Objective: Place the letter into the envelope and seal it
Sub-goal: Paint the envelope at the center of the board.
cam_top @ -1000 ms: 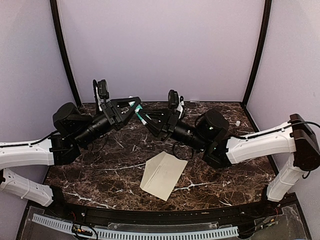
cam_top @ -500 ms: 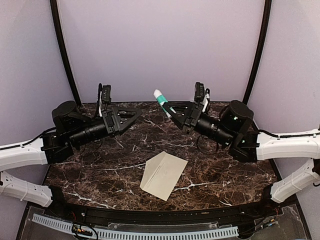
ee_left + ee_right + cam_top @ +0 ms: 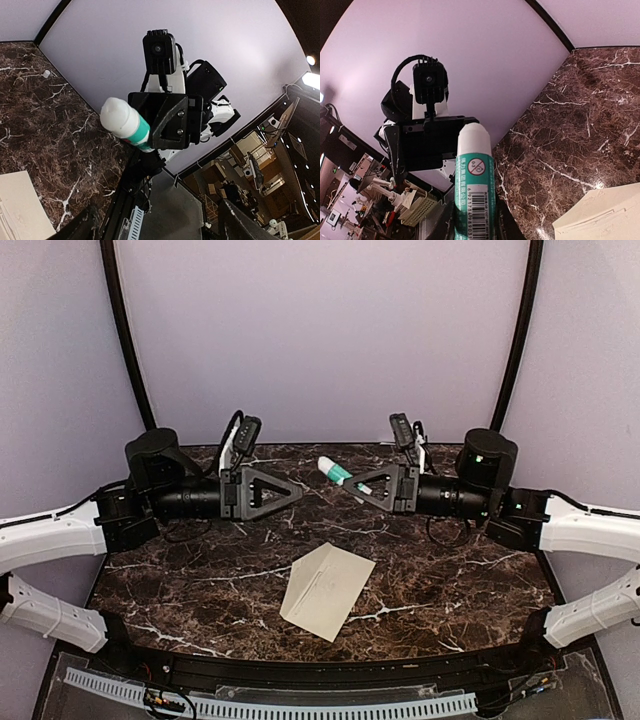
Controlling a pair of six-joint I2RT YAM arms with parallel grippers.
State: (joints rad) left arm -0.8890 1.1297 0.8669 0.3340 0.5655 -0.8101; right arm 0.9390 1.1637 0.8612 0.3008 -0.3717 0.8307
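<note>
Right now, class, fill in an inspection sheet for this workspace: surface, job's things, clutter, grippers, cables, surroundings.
Surface: dark veined marble table.
Job's things: envelope flat near the centre, untouched; letter not seen separately.
Clutter: small white bit by the back wall.
Grippers: left gripper open, empty; right gripper shut on glue stick, above the table.
Cables: black cables loop at the wrists.
Surroundings: lilac walls, black posts.

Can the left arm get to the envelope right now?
Probably yes: the left tool is open and empty, the envelope lies uncovered, and the right tool holds the glue stick clear of that path.
</note>
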